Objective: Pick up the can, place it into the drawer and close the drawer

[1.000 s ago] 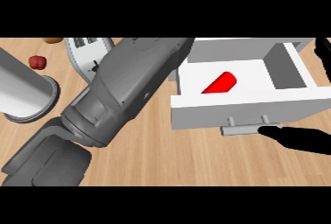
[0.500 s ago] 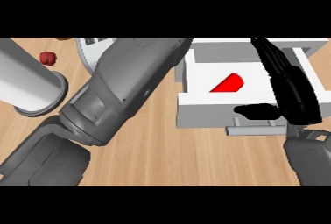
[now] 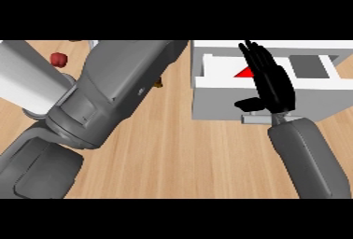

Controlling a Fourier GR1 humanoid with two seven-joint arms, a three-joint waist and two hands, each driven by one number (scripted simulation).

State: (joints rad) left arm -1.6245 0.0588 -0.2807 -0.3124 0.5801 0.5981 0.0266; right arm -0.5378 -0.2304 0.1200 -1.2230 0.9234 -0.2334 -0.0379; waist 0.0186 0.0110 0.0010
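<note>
- One hand does the work at this moment: the right hand (image 3: 270, 88) stands flat against the front of the white drawer (image 3: 228, 100), fingers straight and pressed together pointing away from the robot, thumb stuck out to the side just above the grey drawer handle (image 3: 256, 119).
- A second ago that hand was at the view's right edge, mostly out of view, its thumb over the right end of the drawer handle; half a second ago it had risen in front of the drawer's face, and now it sits squarely on it.
- Less of the drawer's inside shows than before, so the drawer seems partly pushed in.
- Inside, only a small corner of the red can (image 3: 243, 72) peeps out beside the fingers; it lies in the drawer, so placing looks done.
- Left hand: out of sight; only its grey forearm (image 3: 114, 93) crosses the wooden counter (image 3: 186, 154).
- Remaining, in my judgement, is pushing the drawer fully shut.
</note>
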